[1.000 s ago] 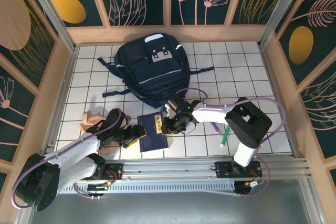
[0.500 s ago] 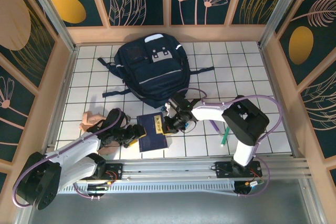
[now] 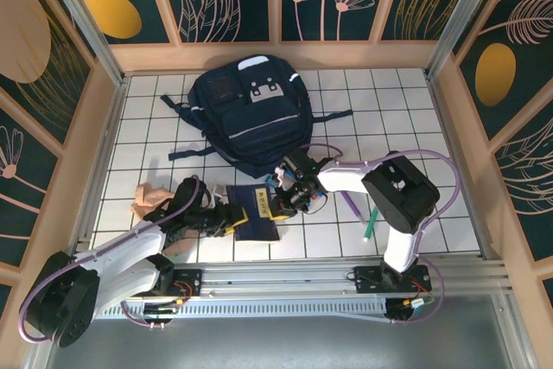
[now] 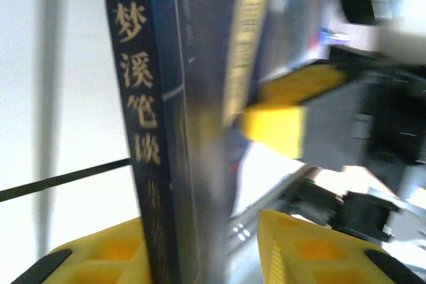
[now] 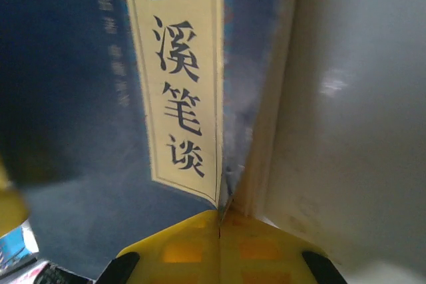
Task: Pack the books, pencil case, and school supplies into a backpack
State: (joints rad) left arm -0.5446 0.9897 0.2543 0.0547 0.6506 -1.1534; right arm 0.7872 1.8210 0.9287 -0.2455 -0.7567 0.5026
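The dark navy book [image 3: 257, 218] with its yellow label strip lies in front of the backpack [image 3: 251, 114], its left edge raised off the tiles. My right gripper [image 3: 281, 205] is shut on the cover's corner [image 5: 229, 184], fingertips [image 5: 193, 244] pressed together. My left gripper [image 3: 231, 217] straddles the book's spine [image 4: 143, 138]. The spine lies against the left finger [image 4: 100, 264], with a gap to the right finger [image 4: 313, 251]. A purple pen [image 3: 351, 204] and a green pen [image 3: 370, 225] lie to the right. A peach-pink pencil case [image 3: 143, 196] is half hidden behind my left arm.
Black backpack straps [image 3: 333, 116] trail over the tiles on both sides. Wooden walls [image 3: 99, 140] close in the white tiled floor, and the metal rail [image 3: 285, 278] runs along the near edge. Bare tiles lie at the back right.
The book's left edge has tipped up. The left gripper has slid right onto the spine and its jaws have narrowed.
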